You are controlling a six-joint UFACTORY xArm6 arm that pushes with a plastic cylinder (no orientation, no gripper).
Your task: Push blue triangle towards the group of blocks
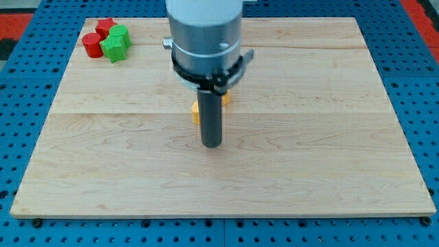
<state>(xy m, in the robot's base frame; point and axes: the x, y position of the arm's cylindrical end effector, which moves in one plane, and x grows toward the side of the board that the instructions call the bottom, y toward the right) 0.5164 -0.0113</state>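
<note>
No blue triangle shows in the camera view; it may be hidden behind the arm's body [206,41]. My tip [212,145] rests on the wooden board [309,158] near its middle. Just behind the rod, an orange-yellow block [195,112] peeks out on its left, and another orange-yellow piece [226,99] on its right; their shapes are mostly hidden. A group of blocks sits at the view's top left: a red cylinder [91,44], a red star-like block [105,27], a green block [121,34] and a green star-like block [114,49], packed close together.
The board lies on a blue perforated table [20,137]. The arm's grey body hides the board's top middle.
</note>
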